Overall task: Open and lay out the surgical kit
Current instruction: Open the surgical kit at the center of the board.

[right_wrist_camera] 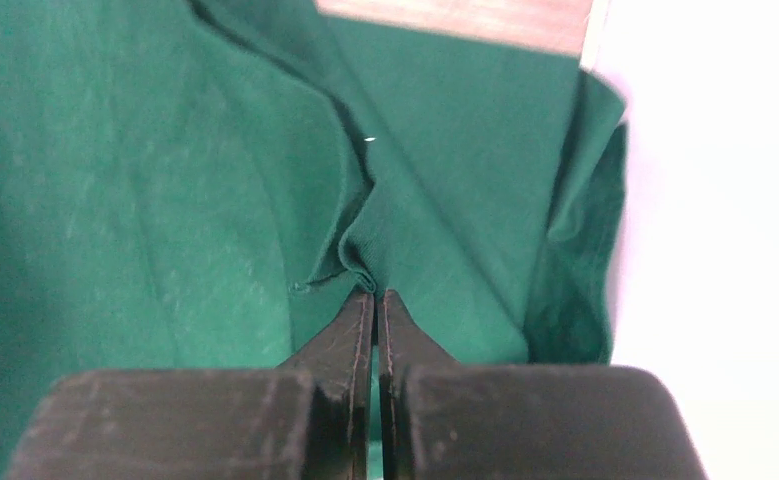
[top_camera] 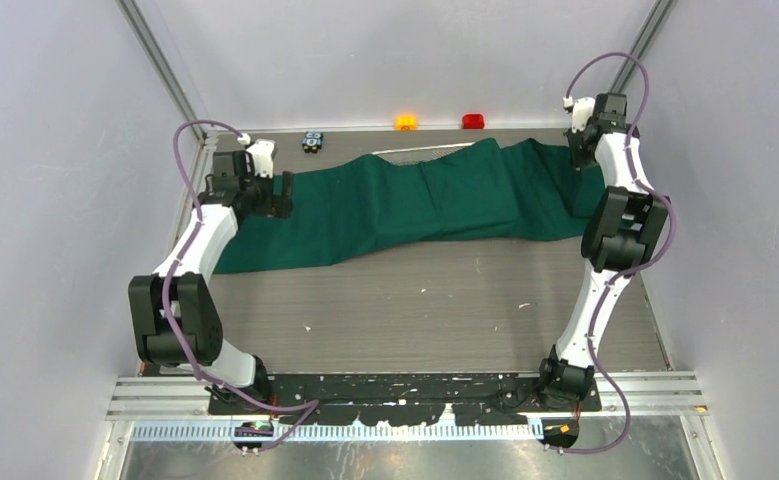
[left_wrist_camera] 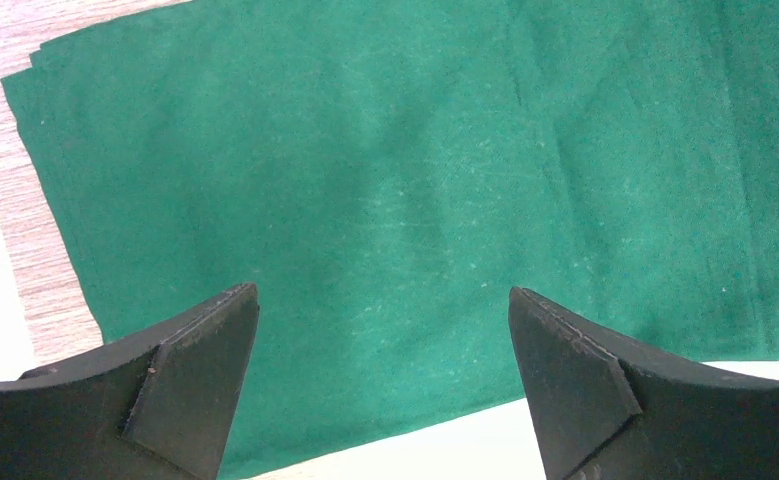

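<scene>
So the cloth (top_camera: 425, 205) is spread out in a long, rumpled strip across the far half of the table (top_camera: 415, 300), running from near the left edge to the right edge. A bit of the mesh tray (top_camera: 420, 153) pokes out along the cloth's far edge around the middle, and the rest of it is covered. I can't see any scissors, forceps or the packet, so I can't tell where those are. The left gripper (top_camera: 283, 197) sits at the left end of the cloth. In its wrist cam the left gripper (left_wrist_camera: 383, 295) has its jaws spread wide with nothing between them, hovering over flat green cloth (left_wrist_camera: 415, 150) with a strip of wood table (left_wrist_camera: 25, 230) showing at the left. The right gripper (top_camera: 577, 158) is at the far right end of the cloth, close to the back corner. In its own cam the right gripper (right_wrist_camera: 377, 300) is clamped tight on a small bunched fold of the cloth (right_wrist_camera: 165, 200), with creases fanning out from the pinch. Along the back edge of the table, off the cloth, are an orange block (top_camera: 405, 122), a red block (top_camera: 473, 121) and a black-blue block (top_camera: 312, 141).
</scene>
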You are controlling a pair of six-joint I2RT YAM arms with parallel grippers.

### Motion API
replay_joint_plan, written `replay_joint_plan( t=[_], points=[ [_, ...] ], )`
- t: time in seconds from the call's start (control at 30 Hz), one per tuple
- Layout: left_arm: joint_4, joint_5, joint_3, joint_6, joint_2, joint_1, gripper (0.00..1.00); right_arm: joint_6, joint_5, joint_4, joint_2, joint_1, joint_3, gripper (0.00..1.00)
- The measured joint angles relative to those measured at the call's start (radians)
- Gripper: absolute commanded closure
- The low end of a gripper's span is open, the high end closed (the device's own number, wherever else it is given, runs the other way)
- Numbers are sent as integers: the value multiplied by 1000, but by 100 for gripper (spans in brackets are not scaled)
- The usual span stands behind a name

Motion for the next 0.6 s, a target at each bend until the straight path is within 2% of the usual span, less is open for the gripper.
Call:
replay_joint_plan(
  t=[0.2,0.37,0.6],
  points=[
    [-4,15,17,26,15,-2,8,-35,-20,11,-154,-2,-230,99],
    [-8,60,45,74,27,-29,12,-85,-69,20,-425,-4,-452,100],
    [-41,98,105,195,92,-152,13,-167,-139,29,-823,-26,-738,99]
  ],
)
